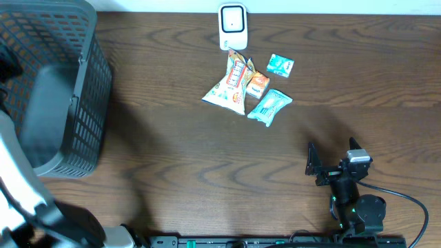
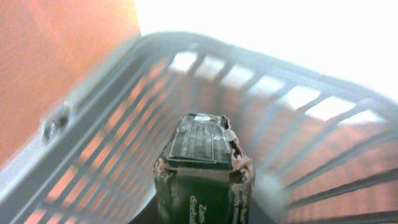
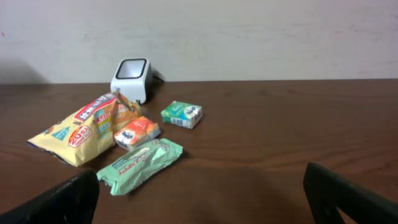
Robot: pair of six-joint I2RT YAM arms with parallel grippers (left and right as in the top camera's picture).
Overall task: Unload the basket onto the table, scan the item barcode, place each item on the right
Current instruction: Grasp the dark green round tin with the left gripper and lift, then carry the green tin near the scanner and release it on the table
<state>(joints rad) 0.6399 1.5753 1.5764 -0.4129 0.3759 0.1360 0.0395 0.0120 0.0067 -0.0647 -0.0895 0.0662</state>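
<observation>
The left gripper (image 2: 199, 214) is clamped on a dark green packet (image 2: 202, 158), whose crinkled end sticks out ahead of the fingers with a printed label facing up. Right around it and beyond stands the grey plastic basket (image 2: 124, 74); its slatted walls rise on both sides of the packet, so the packet sits inside or just over the basket mouth, and I cannot tell whether it touches the floor of it. From above, the left arm itself is mostly hidden at the table's left edge, beside the basket (image 1: 89, 103).

The right gripper (image 1: 331, 162) rests low over the dark wooden table (image 1: 172, 151) with its jaws spread wide and nothing between them; its two dark fingertips (image 3: 68, 199) frame the bottom corners of the wrist view. Nearest ahead of it lies a pale green wrapper (image 3: 140, 165), angled on the table. Just past that sits a small orange box (image 3: 138, 132), touching a big yellow snack bag (image 3: 84, 127) that spreads off to the left. A little to the right of these, apart from them, is a small teal box (image 3: 182, 114). Farthest back, near the wall, stands the white barcode scanner (image 3: 132, 78), its dark window facing up, with the tip of the snack bag just before it.
</observation>
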